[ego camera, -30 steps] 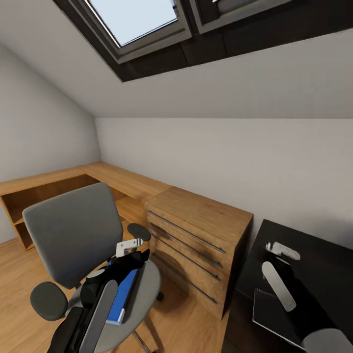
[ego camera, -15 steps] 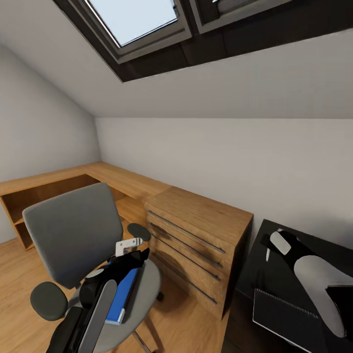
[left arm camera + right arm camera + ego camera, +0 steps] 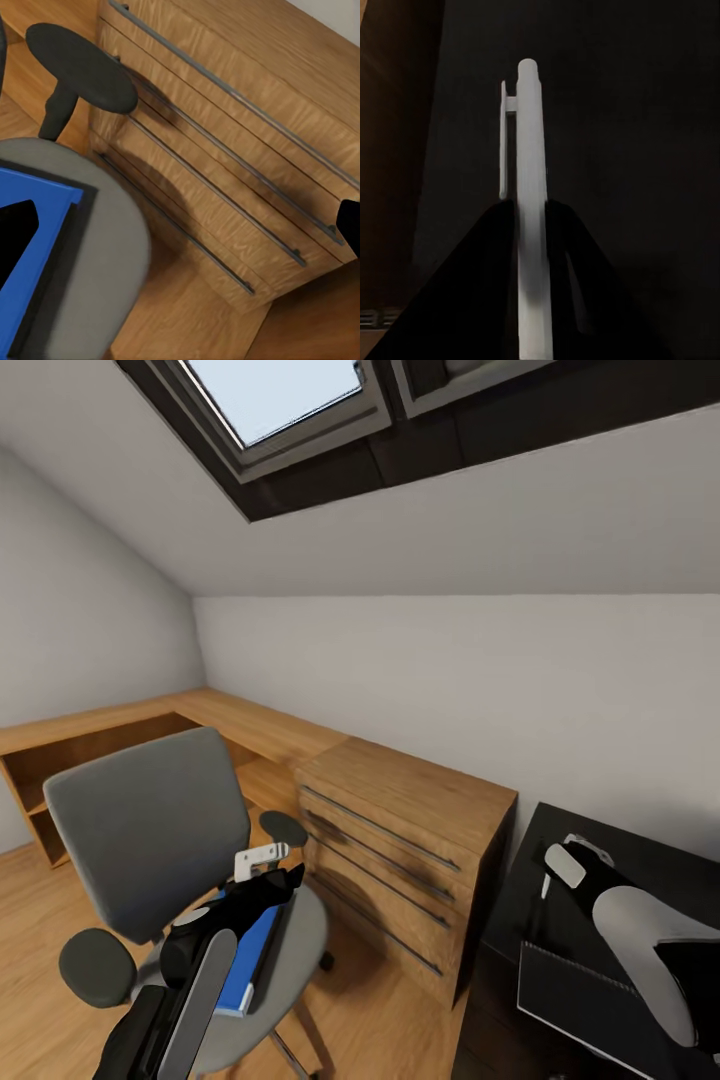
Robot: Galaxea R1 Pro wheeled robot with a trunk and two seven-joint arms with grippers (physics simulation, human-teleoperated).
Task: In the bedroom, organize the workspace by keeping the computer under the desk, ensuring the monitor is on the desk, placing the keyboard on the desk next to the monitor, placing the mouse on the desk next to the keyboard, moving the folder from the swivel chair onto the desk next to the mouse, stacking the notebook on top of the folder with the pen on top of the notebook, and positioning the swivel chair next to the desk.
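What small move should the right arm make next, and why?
Probably lift the right end effector a little: its fingers are shut on the white pen over the dark desk, and the pen cannot go on the notebook until the blue folder leaves the swivel chair.

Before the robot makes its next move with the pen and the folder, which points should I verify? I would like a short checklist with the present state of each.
1. Pen between the fingers of the right gripper: ok, both fingers touch it, in the right wrist view.
2. Pen lifted off the black desk: cannot tell.
3. Blue folder moved onto the desk: not ok, it lies on the swivel chair.
4. Left gripper holding the folder: cannot tell, it is over the folder.
5. Notebook on the folder: not ok, it lies on the desk.
6. Wooden drawer unit between chair and desk: ok, nothing touches it.
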